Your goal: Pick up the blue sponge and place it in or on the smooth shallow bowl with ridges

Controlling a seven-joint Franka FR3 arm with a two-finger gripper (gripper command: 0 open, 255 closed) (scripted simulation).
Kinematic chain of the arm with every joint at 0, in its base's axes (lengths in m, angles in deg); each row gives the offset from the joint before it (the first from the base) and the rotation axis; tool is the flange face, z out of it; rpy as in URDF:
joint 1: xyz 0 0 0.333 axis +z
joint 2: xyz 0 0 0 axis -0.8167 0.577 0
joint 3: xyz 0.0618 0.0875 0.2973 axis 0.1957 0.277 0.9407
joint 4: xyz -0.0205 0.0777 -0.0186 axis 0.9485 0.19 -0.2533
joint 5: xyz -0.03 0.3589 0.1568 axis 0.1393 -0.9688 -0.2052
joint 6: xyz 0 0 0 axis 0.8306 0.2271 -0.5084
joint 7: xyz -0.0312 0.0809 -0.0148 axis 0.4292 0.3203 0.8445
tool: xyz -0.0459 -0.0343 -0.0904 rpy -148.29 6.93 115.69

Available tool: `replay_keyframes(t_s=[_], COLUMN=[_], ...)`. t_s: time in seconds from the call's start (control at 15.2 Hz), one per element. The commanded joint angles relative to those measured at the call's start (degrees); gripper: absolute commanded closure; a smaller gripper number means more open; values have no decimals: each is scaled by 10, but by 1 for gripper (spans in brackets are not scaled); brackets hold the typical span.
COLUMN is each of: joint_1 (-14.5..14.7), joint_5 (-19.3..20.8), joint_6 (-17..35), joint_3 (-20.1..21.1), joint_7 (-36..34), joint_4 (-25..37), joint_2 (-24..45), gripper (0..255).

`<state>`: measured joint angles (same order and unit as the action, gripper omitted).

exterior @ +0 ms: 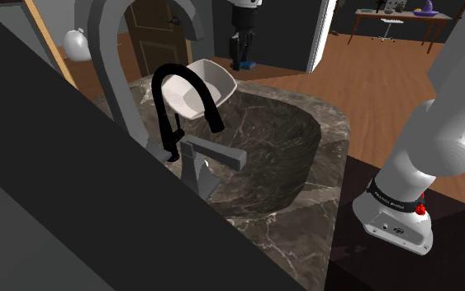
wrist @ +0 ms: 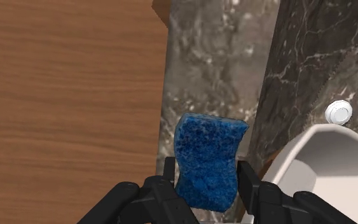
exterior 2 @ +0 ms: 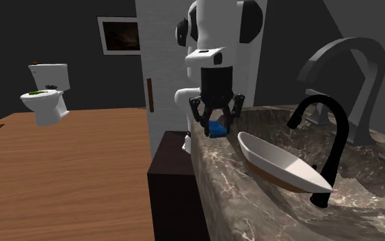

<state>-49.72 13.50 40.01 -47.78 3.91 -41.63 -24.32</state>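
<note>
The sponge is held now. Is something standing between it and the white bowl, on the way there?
Nothing visible does. The fingers clasp the blue sponge over the edge of the stone counter, with the bowl close beside it. The black tap stands beyond the bowl, not between them.

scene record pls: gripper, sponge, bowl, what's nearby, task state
gripper: over the counter edge, jaws shut on sponge
sponge: blue, clasped, not in bowl
bowl: white, shallow, empty, at the sink rim
faucet: black, beside bowl
task state: sponge grasped, placing not yet done
</note>
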Motion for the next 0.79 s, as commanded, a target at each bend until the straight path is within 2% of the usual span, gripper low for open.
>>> replay_keyframes(t_s=[0.0,0.73], joint_1=[0,0], joint_5=[0,1], joint_6=[-15,-102], joint_3=[0,0], joint_7=[-1,-5], joint_4=[14,113], joint_2=[-1,11], gripper=[255,255])
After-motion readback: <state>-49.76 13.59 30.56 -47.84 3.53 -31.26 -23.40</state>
